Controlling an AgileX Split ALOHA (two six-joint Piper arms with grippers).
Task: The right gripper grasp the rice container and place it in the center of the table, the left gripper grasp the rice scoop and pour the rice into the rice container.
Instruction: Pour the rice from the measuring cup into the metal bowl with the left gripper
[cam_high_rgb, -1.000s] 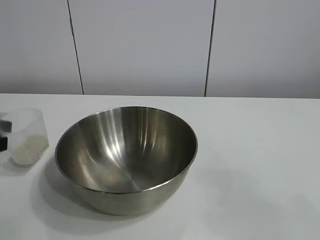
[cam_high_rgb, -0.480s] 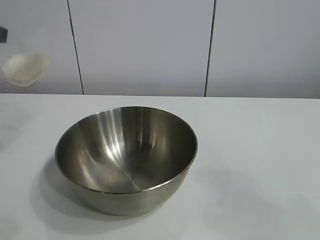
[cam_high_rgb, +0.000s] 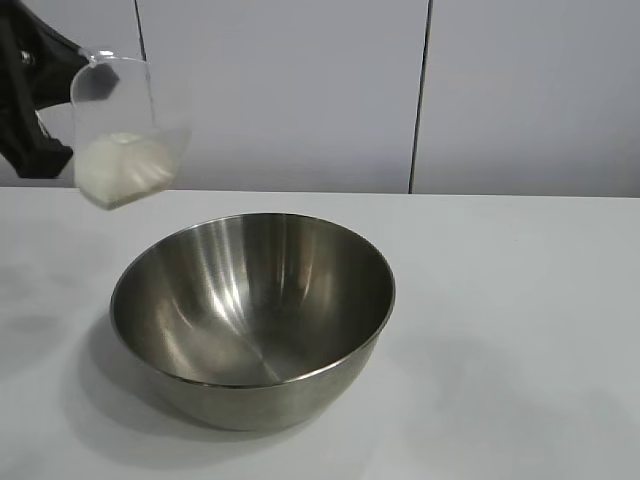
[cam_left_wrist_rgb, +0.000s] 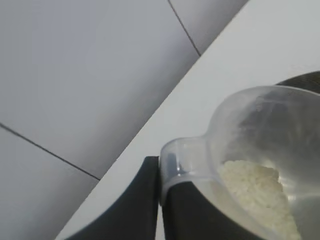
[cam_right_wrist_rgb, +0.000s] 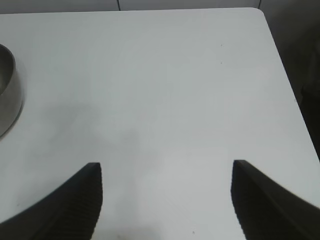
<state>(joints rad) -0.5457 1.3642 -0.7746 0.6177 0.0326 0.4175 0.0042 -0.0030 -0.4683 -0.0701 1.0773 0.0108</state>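
From the front, pale panelled wall (cam_high_rgb: 290, 90) — dark seams, white table (cam_high_rgb: 520, 300), steel bowl (cam_high_rgb: 252, 310).

rice container (cam_high_rgb: 252, 318) shiny silver-grey steel, brushed streaks of light and dark inside, darker grey band under rim; rice scoop (cam_high_rgb: 122, 130) cloudy translucent plastic, whitish; rice (cam_left_wrist_rgb: 260, 192) white-cream, fine grainy speckle, heaped in scoop; table (cam_high_rgb: 520, 330) plain matte white, soft grey shadow beside the bowl; left gripper (cam_left_wrist_rgb: 161, 200) black, smooth; right gripper (cam_right_wrist_rgb: 165, 200) black, fine ribbed pattern on inner finger faces; wall (cam_high_rgb: 290, 90) pale grey-white panels, thin dark vertical seams; floor strip (cam_right_wrist_rgb: 300, 60) past the table's edge dark grey
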